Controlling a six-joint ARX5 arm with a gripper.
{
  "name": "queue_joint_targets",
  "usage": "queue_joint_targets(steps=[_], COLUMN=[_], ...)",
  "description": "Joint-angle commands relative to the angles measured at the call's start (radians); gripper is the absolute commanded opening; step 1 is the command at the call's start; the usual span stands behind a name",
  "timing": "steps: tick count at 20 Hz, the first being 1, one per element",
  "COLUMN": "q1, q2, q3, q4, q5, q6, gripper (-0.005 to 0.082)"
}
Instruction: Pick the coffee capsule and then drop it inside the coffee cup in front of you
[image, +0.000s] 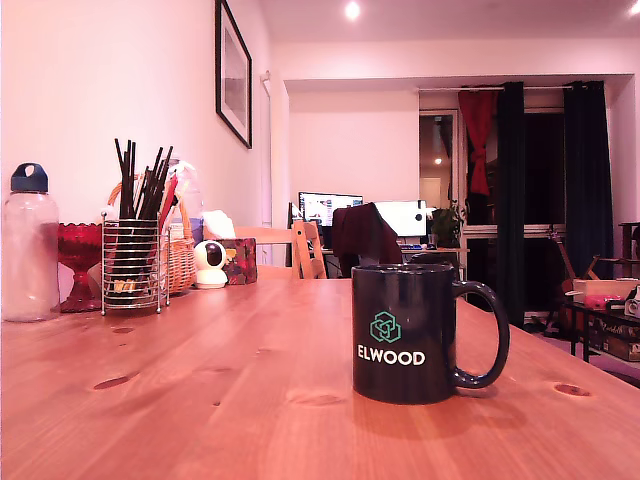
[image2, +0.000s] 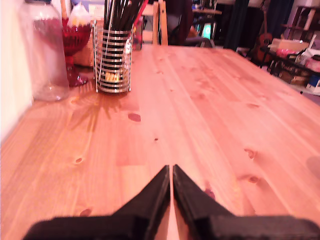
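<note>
The cup (image: 407, 333) stands upright on the worktop (image: 200, 400), toward the exterior view's right, its handle pointing to that view's right and the white lettering facing the camera. Bare wood lies all around it, wide on its left and in front. The capsule cannot be made out in either view.

In the wrist view the gripper (image2: 172, 172) shows its two black jaws drawn together to a thin slit, tips almost touching, with nothing seen between them. They sit well above the wood. Ahead of them the planks run clear to the far edge, and the worktop's side edge shows past the knots at that picture's right.

The clutter keeps to the wall side: a wire holder (image2: 113, 60) of dark sticks, a clear bottle (image2: 44, 52) just beside it, and a red glass bowl (image2: 75, 40) behind them. In the exterior view a wicker basket (image: 182, 262) and a small white camera (image: 209, 264) stand farther back, well apart from the cup.
</note>
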Motion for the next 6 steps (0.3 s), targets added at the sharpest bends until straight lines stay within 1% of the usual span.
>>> queue_joint_targets(steps=[1, 6], q1=[-0.002, -0.002], q2=[-0.011, -0.011], q3=[-0.024, -0.024], q4=[-0.002, -0.012], q5=[-0.003, -0.002], q6=[0.003, 0.003], gripper=[-0.0020, -0.0020])
